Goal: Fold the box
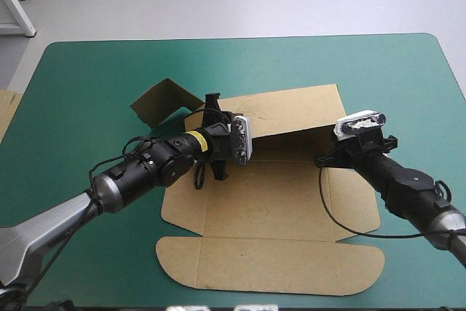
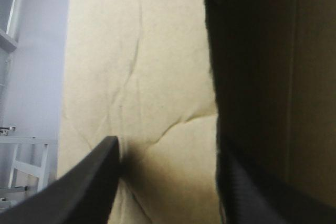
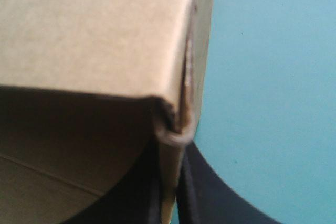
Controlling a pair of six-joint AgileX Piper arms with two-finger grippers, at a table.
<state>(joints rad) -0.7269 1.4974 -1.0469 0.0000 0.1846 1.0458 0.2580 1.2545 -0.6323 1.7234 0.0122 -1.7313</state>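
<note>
Risk: right tool (image 3: 173,148) pinches the box (image 1: 277,202) wall, left tool (image 2: 168,148) spread; I judge the wall may twist or sag.

We reach our left arm (image 1: 138,169) in from the left, the left gripper (image 2: 167,148) with its fingers apart. Our right arm (image 1: 408,180) comes from the right, and the right gripper (image 3: 176,148) pinches the box (image 3: 94,35) wall.

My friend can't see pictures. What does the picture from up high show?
A brown box lies mostly flat on the teal-green table, its far wall standing up. The right gripper pinches that wall's right end; the left gripper reaches to its left part.
</note>
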